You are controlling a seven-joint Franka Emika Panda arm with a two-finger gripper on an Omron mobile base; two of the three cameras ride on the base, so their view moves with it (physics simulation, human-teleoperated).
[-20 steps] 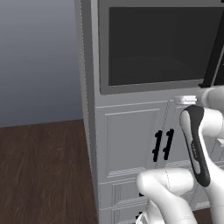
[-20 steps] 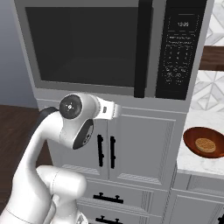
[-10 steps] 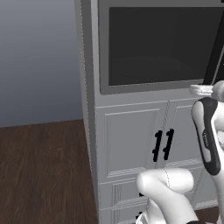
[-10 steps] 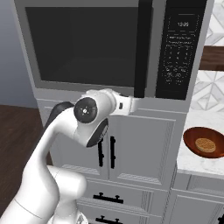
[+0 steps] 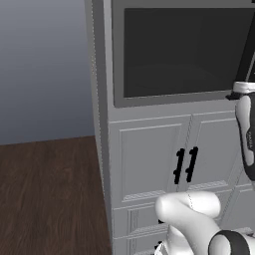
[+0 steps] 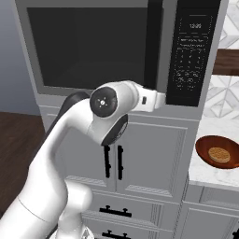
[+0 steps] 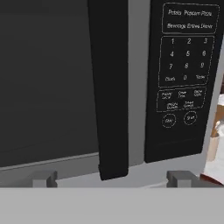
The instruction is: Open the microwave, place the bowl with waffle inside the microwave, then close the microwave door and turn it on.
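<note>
Our gripper [image 7: 111, 178] stands wide apart and empty, its fingertips [image 7: 43, 178] straddling the lower end of the long black handle [image 7: 109, 87] directly ahead. The microwave door [image 6: 93, 46] behind the handle is shut, so we judge we are on the first step, opening it. Next we need to advance until the bar sits between the fingers, clamp, then pull outward. The bowl [image 6: 218, 151] with the waffle [image 6: 219, 154] waits on the counter [image 6: 205, 170], well off to our right and lower.
</note>
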